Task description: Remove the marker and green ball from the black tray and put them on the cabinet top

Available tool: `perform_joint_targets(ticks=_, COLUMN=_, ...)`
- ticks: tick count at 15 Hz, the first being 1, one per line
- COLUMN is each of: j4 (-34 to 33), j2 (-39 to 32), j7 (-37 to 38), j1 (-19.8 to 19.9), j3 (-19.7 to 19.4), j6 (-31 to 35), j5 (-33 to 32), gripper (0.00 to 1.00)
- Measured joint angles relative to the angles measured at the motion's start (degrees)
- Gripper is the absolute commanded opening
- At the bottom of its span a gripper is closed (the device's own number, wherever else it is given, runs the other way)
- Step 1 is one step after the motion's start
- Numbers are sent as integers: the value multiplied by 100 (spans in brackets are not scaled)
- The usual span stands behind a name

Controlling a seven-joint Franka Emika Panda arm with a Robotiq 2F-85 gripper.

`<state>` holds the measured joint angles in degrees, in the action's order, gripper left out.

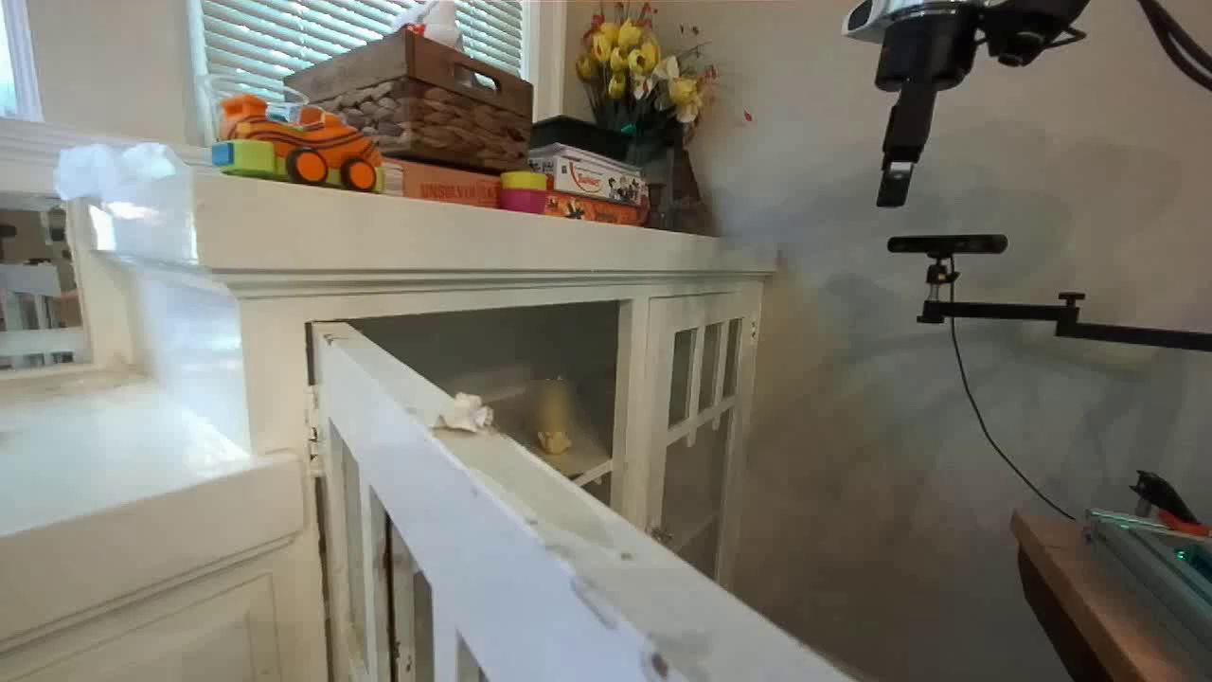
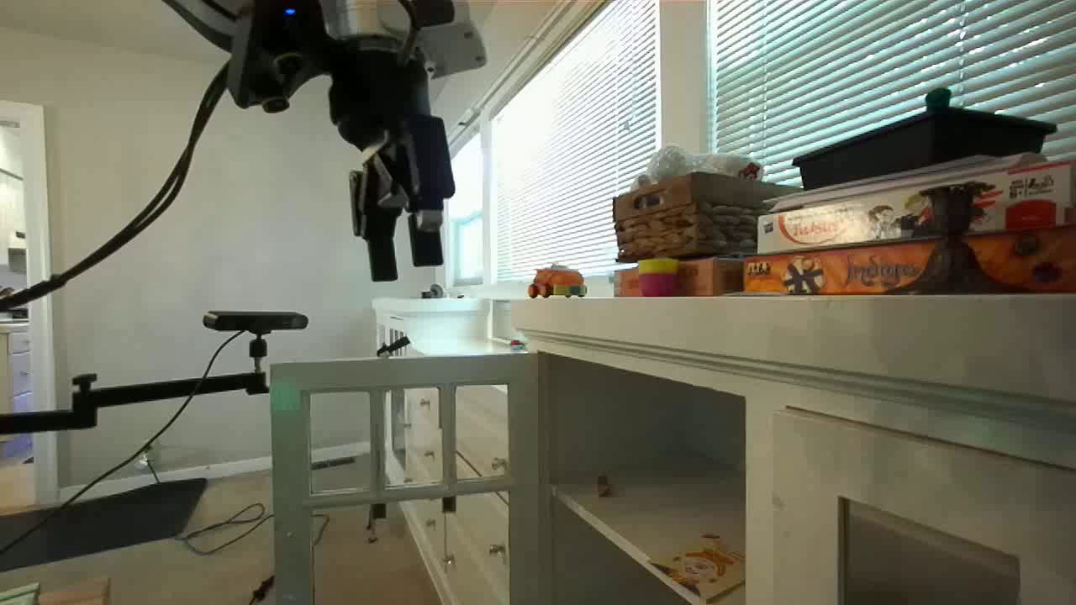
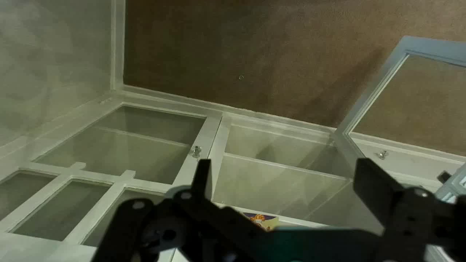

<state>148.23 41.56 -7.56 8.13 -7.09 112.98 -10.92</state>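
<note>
In an exterior view, the black tray [image 2: 925, 149] sat at upper right, atop the game boxes [image 2: 883, 223] stacked on the cabinet top [image 2: 799, 321]; the green ball [image 2: 938, 99] showed above its rim, the inside hidden by the tray's wall; the wicker basket [image 2: 693, 214] stood just left of the boxes; the gripper [image 2: 406, 265] hung at upper left, well apart from the tray; in the wrist view its fingers [image 3: 371, 187] were spread wide.
</note>
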Motion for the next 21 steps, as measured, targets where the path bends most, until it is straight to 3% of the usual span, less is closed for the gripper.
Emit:
perform_joint_targets(ticks=14, j4=-547, j2=-498, j7=220, j1=188, j3=-185, j6=214, j5=0, gripper=100)
perform_joint_targets(ticks=17, j4=-609, j2=-510, j7=227, j1=256, j3=-241, j6=665, j5=-2, gripper=100)
perform_joint_targets(ticks=21, j4=-1045, j2=-632, j7=282, j1=577, j3=-599, j6=1434, j5=-1, gripper=100)
